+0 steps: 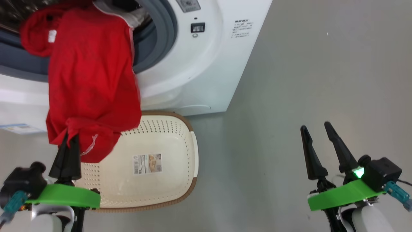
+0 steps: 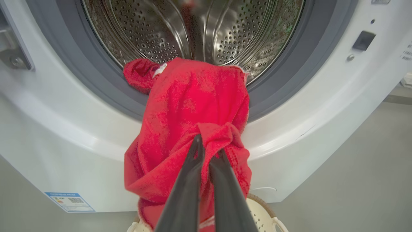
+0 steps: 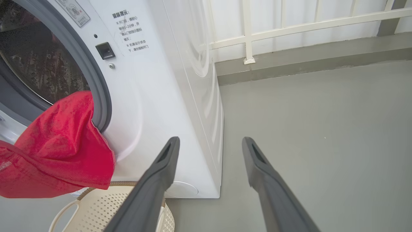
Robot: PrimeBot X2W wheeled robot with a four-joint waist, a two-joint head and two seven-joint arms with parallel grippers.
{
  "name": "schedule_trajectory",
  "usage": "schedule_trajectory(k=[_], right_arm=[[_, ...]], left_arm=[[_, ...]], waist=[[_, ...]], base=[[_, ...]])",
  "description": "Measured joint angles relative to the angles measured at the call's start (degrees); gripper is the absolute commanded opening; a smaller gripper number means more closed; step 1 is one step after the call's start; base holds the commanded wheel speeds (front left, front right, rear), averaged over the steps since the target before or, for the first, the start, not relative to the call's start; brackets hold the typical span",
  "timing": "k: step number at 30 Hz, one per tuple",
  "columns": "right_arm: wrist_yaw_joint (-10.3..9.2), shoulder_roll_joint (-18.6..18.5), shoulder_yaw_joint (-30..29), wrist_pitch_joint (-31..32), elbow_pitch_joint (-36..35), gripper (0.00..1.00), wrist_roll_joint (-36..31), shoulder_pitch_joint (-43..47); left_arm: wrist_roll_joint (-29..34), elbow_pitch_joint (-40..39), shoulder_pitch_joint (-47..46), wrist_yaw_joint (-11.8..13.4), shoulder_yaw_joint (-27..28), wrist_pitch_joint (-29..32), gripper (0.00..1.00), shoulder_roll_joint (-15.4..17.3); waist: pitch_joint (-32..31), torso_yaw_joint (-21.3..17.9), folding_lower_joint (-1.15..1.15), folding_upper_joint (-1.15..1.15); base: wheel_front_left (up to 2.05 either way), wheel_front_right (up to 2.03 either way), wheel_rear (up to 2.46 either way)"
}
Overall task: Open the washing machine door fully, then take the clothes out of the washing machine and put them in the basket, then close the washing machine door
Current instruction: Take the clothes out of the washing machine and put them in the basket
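Red clothes hang out of the washing machine mouth, stretched from the grey ring down over the basket. My left gripper is shut on the lower bunch of the clothes, just above the basket's left side. In the left wrist view the steel drum shows behind the cloth, and my left gripper pinches the fabric. My right gripper stands open over bare floor to the right, holding nothing. The red clothes and basket appear in the right wrist view. The washing machine door is out of view.
The basket sits on the grey floor right against the machine's front. A white railing and a low grey kerb run behind the machine's right side. A blue sticker marks the machine's lower corner.
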Motion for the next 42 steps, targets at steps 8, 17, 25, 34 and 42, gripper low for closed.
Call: schedule_trajectory(k=[8, 17, 25, 34, 42], right_arm=[[0.0, 0.0, 1.3, 0.0, -0.4, 1.0, 0.1, -2.8], [0.0, 0.0, 1.7, 0.0, -0.8, 1.0, 0.5, -5.3], [0.0, 0.0, 1.9, 0.0, -1.0, 1.0, 0.5, -6.4], [0.0, -0.1, 2.2, 0.0, -0.9, 1.0, 0.5, -6.4], [0.0, -0.1, 1.9, 0.0, -0.7, 1.0, 0.5, -6.4]], left_arm=[[-1.4, 11.1, -6.8, 0.0, -4.8, 0.0, 0.0, 4.1], [-2.6, 20.4, -14.3, 0.0, -7.4, 0.0, 0.0, 5.3], [-3.1, 27.2, -19.0, 0.0, -8.2, 0.0, 0.0, 5.7], [-3.1, 28.7, -19.3, 0.0, -8.1, 0.0, 0.25, 5.5], [-3.5, 28.5, -19.3, 0.0, -8.1, 0.0, 0.96, 4.7]], waist=[[4.0, -0.6, 0.0, 0.0], [8.6, -1.3, 0.0, 0.0], [11.3, -1.3, 0.0, 0.0], [11.1, -1.1, 0.0, 0.0], [10.2, -0.5, 0.0, 0.0]], base=[[0.0, 0.0, 0.0], [0.0, 0.0, 0.0], [0.0, 0.0, 0.0], [0.0, 0.0, 0.0], [0.0, 0.0, 0.0]])
